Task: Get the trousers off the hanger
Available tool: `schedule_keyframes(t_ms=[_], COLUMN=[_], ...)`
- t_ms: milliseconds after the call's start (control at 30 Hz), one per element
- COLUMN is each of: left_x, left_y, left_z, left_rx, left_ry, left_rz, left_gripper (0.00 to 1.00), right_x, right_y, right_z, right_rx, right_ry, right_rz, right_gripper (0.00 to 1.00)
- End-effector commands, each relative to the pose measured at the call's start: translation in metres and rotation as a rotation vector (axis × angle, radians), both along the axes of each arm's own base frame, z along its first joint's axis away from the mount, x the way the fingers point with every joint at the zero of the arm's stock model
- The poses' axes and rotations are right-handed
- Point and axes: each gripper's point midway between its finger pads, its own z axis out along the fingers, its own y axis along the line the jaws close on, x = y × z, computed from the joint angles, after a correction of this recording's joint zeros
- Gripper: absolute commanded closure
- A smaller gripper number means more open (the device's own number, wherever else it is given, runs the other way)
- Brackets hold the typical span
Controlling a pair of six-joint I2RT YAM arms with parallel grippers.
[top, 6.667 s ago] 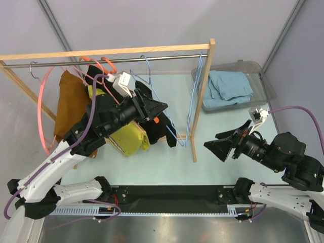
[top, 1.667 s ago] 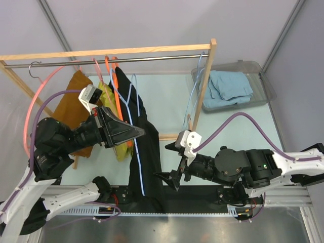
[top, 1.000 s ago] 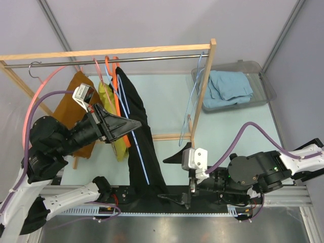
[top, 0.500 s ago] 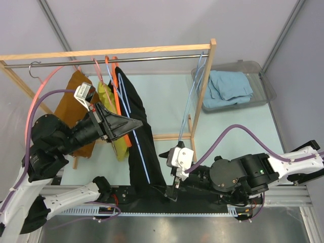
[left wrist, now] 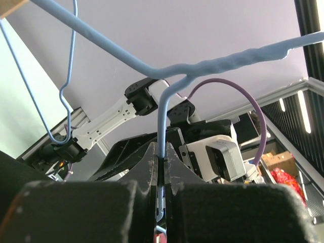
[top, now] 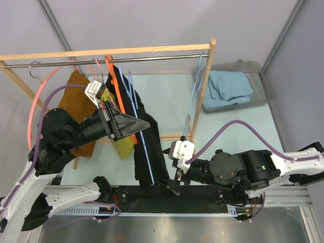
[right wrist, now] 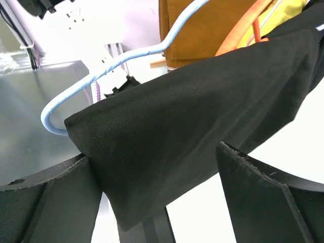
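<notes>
Black, soft and limp, the trousers (right wrist: 202, 111) hang folded over the pale-blue wire hanger (left wrist: 162, 126), its neck pinched in the left gripper (left wrist: 161, 152); the right gripper (right wrist: 159, 192) stands spread around their hanging end — likely the spot to grip, though light cloth may slip.

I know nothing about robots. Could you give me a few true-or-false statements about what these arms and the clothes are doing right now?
1. The left gripper is shut on the wire of the blue hanger. True.
2. The right gripper is clamped shut on the black trousers. False: it is open, with the fabric between its fingers.
3. The black trousers lie in the clear bin. False: they hang on the blue hanger; the bin holds a blue cloth.
4. A brown garment hangs on the wooden rack. True.
</notes>
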Motion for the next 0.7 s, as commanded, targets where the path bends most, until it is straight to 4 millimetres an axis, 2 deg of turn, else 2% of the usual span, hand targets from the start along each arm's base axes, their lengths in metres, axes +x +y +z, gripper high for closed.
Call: schedule_keyframes(t_ms=[0, 267, 533, 667], left_x=[-0.030, -0.032, -0.032, -0.033], left_y=[0.017, 0.015, 0.015, 0.017], left_z=[0.056, 0.057, 0.055, 0.057], left_rx=[-0.156, -0.153, -0.153, -0.159], left_ry=[-0.142, -0.151, -0.147, -0.149], left_rz=[-0.081, -0.099, -0.100, -0.094], left_gripper=[1.00, 1.00, 0.99, 1.00], right_x=[0.004, 0.003, 0.019, 0.012], right_y=[-0.009, -0.015, -0.010, -0.004], right_z=[-0.005, -0.015, -0.009, -0.006], right_rx=[-0.029, -0.069, -0.044, -0.023], right_ry=[-0.002, 0.005, 0.000, -0.005], right_rz=[-0.005, 0.028, -0.067, -0.047], right_gripper=[0.11, 0.11, 0.12, 0.12])
